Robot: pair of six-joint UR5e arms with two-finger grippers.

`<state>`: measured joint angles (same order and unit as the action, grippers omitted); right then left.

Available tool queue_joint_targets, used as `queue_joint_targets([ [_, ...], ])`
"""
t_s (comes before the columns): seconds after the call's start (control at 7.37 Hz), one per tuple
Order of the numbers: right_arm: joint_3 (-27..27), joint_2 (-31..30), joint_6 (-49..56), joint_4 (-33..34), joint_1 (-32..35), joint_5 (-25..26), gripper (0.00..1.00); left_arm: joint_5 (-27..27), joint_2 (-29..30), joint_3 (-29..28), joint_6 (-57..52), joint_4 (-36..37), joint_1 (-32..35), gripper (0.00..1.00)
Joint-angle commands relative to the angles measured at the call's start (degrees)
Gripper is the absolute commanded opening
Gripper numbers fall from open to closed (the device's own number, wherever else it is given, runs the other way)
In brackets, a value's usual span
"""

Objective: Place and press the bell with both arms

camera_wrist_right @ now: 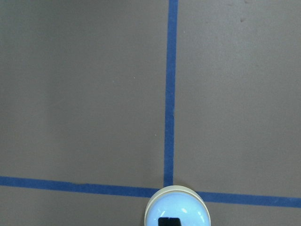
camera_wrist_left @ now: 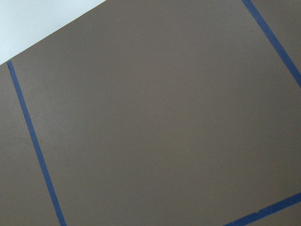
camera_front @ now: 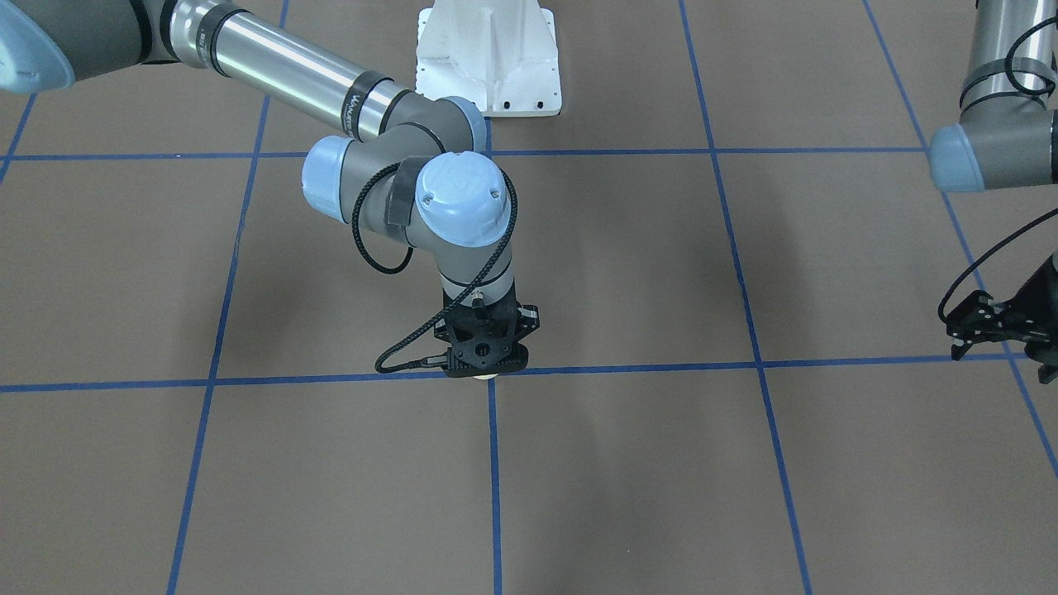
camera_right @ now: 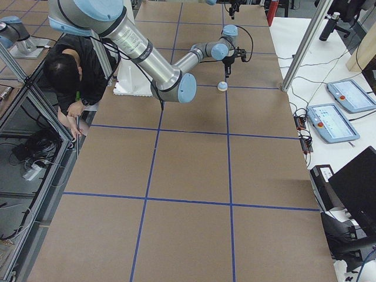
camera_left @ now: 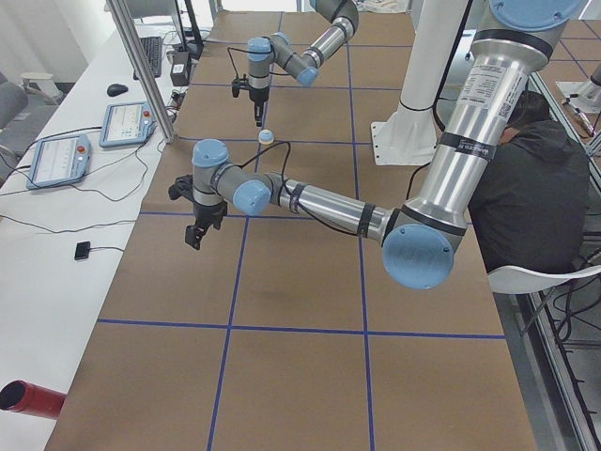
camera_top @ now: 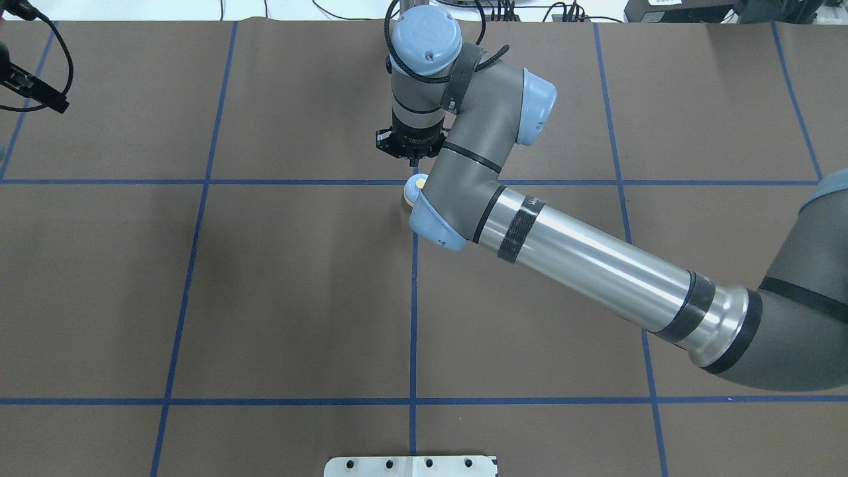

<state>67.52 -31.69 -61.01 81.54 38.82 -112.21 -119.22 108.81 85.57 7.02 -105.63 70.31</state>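
The light blue bell [camera_wrist_right: 175,209] with its cream rim stands on the crossing of two blue tape lines at the table's middle. It also shows in the overhead view [camera_top: 415,189], half hidden by my right arm, and in the right side view [camera_right: 222,86]. My right gripper [camera_front: 488,364] points straight down just above the bell and is shut. Its black fingertips [camera_wrist_right: 169,221] sit over the bell's top, and I cannot tell if they touch it. My left gripper [camera_left: 193,235] hangs empty above the table far off to the side [camera_front: 992,326]. It is wide open.
The brown table is marked by a grid of blue tape lines [camera_front: 494,487]. The white bolted pedestal [camera_front: 488,58] stands at the robot's side. A white bench with tablets [camera_left: 56,160] runs along the table's far edge. A seated person [camera_left: 526,197] is behind the robot.
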Motion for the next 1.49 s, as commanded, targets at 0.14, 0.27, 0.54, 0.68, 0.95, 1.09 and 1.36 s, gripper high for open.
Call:
queue_joint_targets([
  [0.14,15.7,-10.0,0.6,7.4,4.5,-2.5,1.0,-3.0,-2.6,1.5,-2.8,0.3,2.5,1.0],
  [0.27,20.2,-15.3,5.6,7.4,7.6,-5.4,1.0,-5.1,-3.9,1.4,-5.8,0.3,4.9,1.0],
  [0.54,27.5,-26.6,18.5,7.4,15.4,-11.0,1.0,-8.6,-6.5,1.2,-15.0,3.4,11.5,1.0],
  [0.68,30.0,-32.0,24.0,7.1,19.2,-14.0,1.0,-9.7,-6.5,1.4,-21.7,9.5,15.4,1.0],
  [0.95,33.5,-43.0,36.1,7.1,28.5,-22.0,1.0,-9.8,-6.7,1.6,-25.5,17.0,20.8,1.0],
  [1.09,34.0,-48.0,44.4,7.3,32.7,-23.0,1.0,-9.8,-6.9,2.1,-25.5,20.3,22.8,1.0],
  [1.36,33.7,-56.1,55.1,7.3,37.7,-23.0,1.0,-9.9,-12.2,7.1,-24.9,23.5,23.2,1.0],
])
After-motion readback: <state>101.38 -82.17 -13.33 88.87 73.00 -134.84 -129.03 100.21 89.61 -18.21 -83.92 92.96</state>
